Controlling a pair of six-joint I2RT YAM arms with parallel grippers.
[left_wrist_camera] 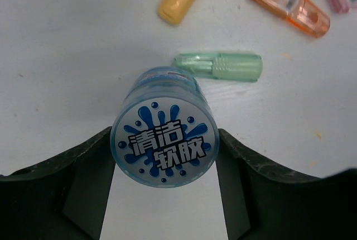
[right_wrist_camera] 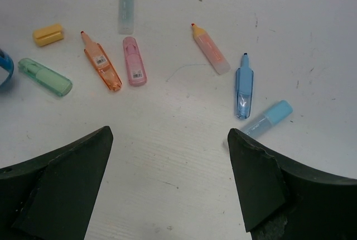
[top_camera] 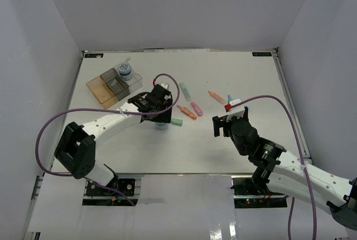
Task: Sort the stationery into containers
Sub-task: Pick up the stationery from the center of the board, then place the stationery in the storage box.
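Hovering right of the tub [left_wrist_camera: 164, 142], nearest the bases, the right gripper [right_wrist_camera: 168, 139] gapes wide and empty. The left gripper [left_wrist_camera: 164, 135] straddles the upright tub, fingers at its sides, clamping it. Just right of the tub lies a green marker [left_wrist_camera: 223, 67]; farther beyond and to the left, the bins [top_camera: 109, 86].

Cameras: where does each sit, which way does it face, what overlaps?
Top external: above and behind the robot, facing down on the white table; left arm and right arm show.
Left wrist: on the left arm, facing down past its dark fingers at a round blue-and-white tub between them.
Right wrist: on the right arm, facing down at scattered markers; its fingers frame the bottom.
Shared: both wrist views show the green capped marker and the orange marker.
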